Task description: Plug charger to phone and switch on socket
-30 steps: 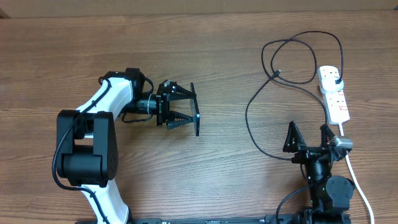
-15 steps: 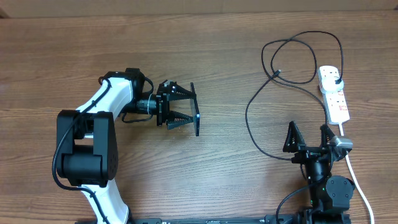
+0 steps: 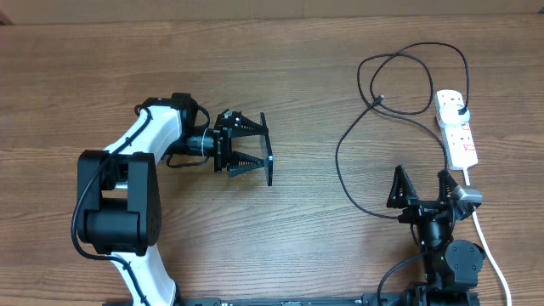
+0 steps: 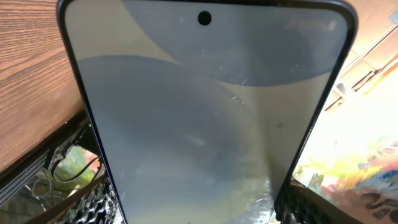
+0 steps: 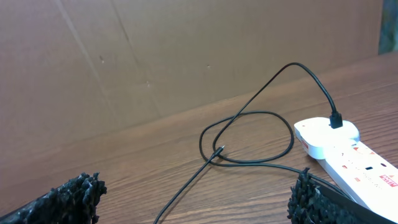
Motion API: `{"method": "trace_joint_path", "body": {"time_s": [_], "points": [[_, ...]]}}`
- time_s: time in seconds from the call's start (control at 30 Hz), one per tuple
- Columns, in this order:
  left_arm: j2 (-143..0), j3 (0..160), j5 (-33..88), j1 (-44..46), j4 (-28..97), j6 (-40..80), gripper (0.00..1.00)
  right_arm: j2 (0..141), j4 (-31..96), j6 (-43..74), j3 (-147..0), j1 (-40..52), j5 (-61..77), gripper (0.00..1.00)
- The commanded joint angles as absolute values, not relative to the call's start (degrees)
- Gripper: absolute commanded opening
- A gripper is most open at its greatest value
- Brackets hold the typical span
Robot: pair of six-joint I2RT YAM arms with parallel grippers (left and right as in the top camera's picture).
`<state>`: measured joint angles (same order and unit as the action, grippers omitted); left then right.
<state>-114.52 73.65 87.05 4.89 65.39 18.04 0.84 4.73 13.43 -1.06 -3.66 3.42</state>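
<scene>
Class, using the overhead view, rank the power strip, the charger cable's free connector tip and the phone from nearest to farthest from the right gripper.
1. Power strip, just ahead and to the right of the right gripper.
2. Connector tip, farther ahead, slightly left.
3. Phone, far across on the left side.

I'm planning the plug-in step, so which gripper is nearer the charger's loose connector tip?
Right. In the overhead view, the right gripper sits open below and slightly right of the connector tip. The left gripper, holding the phone, is farther off to the tip's left.
</scene>
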Motion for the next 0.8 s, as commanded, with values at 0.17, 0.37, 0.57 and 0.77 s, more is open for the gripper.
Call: {"method": "trace_joint_path", "body": {"time_s": [0.17, 0.37, 0.57, 0.77], "points": [[-115.04, 73.67, 90.56, 4.86, 65.58, 18.22, 0.55, 0.16, 4.73, 13.02, -0.45, -3.7, 0.73, 1.0], [-115.04, 73.67, 90.56, 4.86, 65.58, 18.22, 0.55, 0.16, 4.29, 13.69, -0.45, -3.7, 6.44, 1.0], [-115.04, 73.67, 90.52, 4.86, 65.54, 18.2, 0.56, 0.16, 2.87, 22.09, -0.45, -3.7, 25.58, 1.0], [-115.04, 73.67, 90.52, 4.86, 65.56, 18.22, 0.57, 0.16, 2.9, 39.11, -0.45, -3.7, 43.2, 1.0]]}}
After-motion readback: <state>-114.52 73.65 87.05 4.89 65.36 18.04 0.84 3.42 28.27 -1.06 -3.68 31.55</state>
